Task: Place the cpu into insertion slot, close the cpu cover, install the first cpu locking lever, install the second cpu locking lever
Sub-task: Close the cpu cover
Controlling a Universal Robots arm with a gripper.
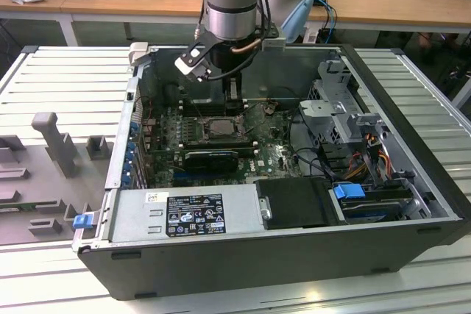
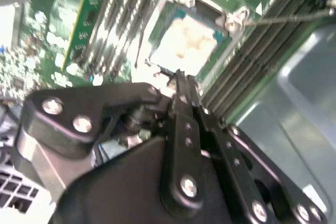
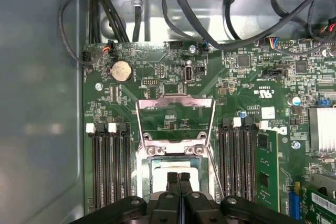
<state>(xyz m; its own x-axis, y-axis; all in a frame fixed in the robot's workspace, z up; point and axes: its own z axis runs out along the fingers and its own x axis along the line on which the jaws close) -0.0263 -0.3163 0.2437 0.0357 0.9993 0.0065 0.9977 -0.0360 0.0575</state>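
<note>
The cpu (image 2: 186, 43), a pale silvery-beige square, lies flat inside the insertion slot (image 3: 148, 153) on the green motherboard; it also shows as cpu (image 3: 159, 177) beside my fingers. The cpu cover (image 3: 176, 99), a thin silver frame, is swung open and lies back beyond the socket, with green board showing through its cut-out. My gripper (image 3: 178, 178) hangs just over the near edge of the chip with its two black fingers pressed together and nothing between them. From outside, the gripper (image 1: 232, 95) sits low in the case above the insertion slot (image 1: 215, 127). A thin lever rod (image 2: 283, 19) sticks out past the socket.
Memory slots (image 3: 110, 161) flank the socket on both sides. A long black card (image 1: 212, 158) lies in front of it, then the power supply (image 1: 188, 215). Cable bundles (image 3: 220, 35) and a drive cage (image 1: 342, 108) crowd the exterior view's right. Case walls (image 1: 129, 130) enclose everything.
</note>
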